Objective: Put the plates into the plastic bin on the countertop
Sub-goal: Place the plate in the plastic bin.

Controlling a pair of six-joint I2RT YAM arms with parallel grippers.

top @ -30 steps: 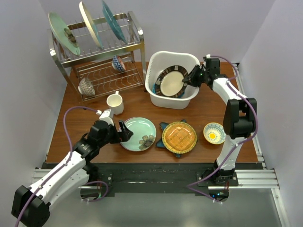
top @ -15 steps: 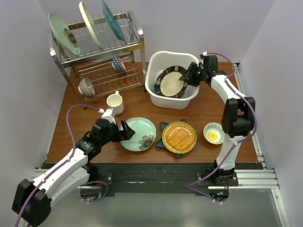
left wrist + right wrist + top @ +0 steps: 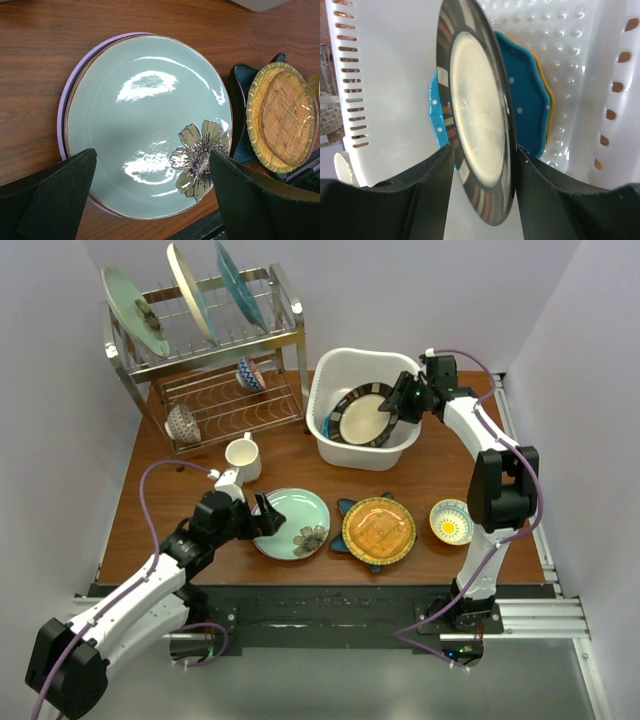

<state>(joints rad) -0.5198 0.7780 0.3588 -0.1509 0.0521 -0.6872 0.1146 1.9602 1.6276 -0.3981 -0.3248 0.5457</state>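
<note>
My right gripper [image 3: 405, 405] is opening around the black-rimmed cream plate [image 3: 365, 415], which is tilted on edge inside the white plastic bin [image 3: 365, 352]. In the right wrist view the plate [image 3: 475, 125] stands between my fingers, in front of a blue dotted plate [image 3: 525, 100] and a yellow scalloped one [image 3: 546, 95] lying on the bin's bottom [image 3: 570, 40]. My left gripper [image 3: 262, 520] is open at the left edge of the mint floral plate [image 3: 145, 120], which lies on a lavender plate [image 3: 62, 115]. An amber round plate [image 3: 379, 530] sits on a blue star-shaped plate [image 3: 345, 510].
A steel wire dish rack [image 3: 215, 370] with three upright plates and two bowls stands at the back left. A cream mug [image 3: 243, 457] stands in front of it. A small yellow-centred bowl [image 3: 452, 522] sits at the right front. The table's near edge is just below the plates.
My right gripper has begun to open around the black-rimmed plate in the bin. My left gripper has edged closer to the mint plate.
</note>
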